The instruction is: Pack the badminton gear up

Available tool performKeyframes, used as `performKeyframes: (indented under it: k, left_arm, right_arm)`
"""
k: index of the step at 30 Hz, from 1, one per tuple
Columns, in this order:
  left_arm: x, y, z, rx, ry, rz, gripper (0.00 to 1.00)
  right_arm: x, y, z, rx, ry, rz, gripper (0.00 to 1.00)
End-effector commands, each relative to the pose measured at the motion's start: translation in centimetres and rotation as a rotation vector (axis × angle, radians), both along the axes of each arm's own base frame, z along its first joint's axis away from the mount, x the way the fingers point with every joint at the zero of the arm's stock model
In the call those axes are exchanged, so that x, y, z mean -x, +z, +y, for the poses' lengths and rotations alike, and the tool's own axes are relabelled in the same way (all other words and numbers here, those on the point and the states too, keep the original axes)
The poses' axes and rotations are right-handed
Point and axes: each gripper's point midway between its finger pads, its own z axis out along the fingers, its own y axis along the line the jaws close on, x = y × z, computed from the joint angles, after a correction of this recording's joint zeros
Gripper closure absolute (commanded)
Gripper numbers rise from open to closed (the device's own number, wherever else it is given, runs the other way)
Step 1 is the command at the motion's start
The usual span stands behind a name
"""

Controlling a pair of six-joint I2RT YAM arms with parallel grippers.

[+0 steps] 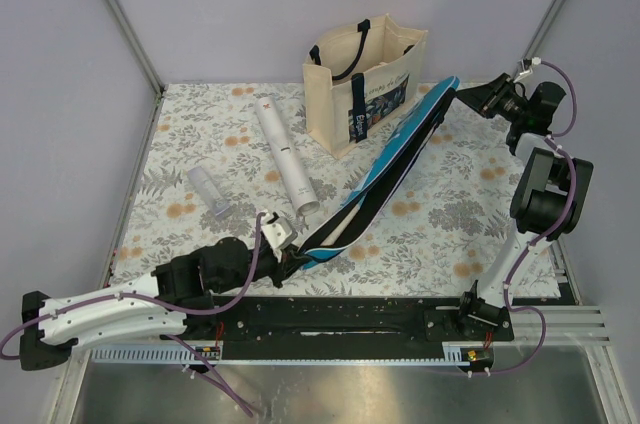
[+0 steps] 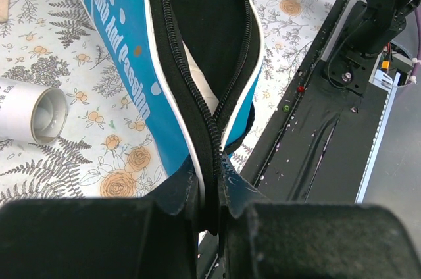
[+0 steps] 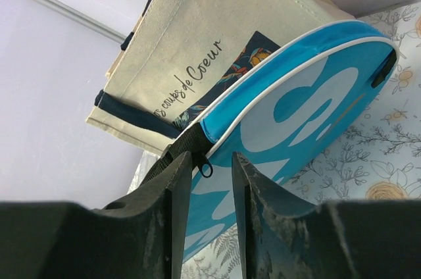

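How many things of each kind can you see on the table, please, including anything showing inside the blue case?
Blue racket case: 1
Long white tube: 1
Small pale cylinder: 1
Cream tote bag: 1
White handle showing inside the open case: 1, more may be hidden
Total: 5

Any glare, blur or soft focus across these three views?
Top view: even soft light, no harsh glare, all sharp, only faint shadows. Left wrist: left hand dark and blurred, case zip crisp. Right wrist: right hand soft, tote bag lettering sharp.
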Motion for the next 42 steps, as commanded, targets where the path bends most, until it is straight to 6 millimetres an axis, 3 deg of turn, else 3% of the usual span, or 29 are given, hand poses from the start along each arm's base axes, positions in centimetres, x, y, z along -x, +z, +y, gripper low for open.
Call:
performKeyframes:
  k: [1,19,28,35,42]
  left_arm:
    - [0.2,4.2,-1.7,0.130,-0.045,-0.041,1.00]
    - [0.1,4.7,-1.7,0.146,-0.043,-0.036,1.00]
    - [0.0,4.7,-1.6,0.146,-0.036,-0.036,1.00]
    - [-0.8,5.0,-1.1,0.164,0.027,-0.033,1.00]
    - [-2.1,4.7,-1.2,0.143,0.095,-0.034,1.00]
  right_arm:
    - [0.4,2.0,0.1,-0.017,0.007,-0.039,0.62]
    - [1.0,0.0,0.5,-0.090,0.017,0.012,0.70]
    - [1.5,0.6,0.6,-0.104,0.024,-0.008,1.00]
    - [2.6,0.8,1.0,-0.137,0.026,-0.006,1.00]
    - [4.6,0.7,3.1,-0.184,0.037,0.008,1.00]
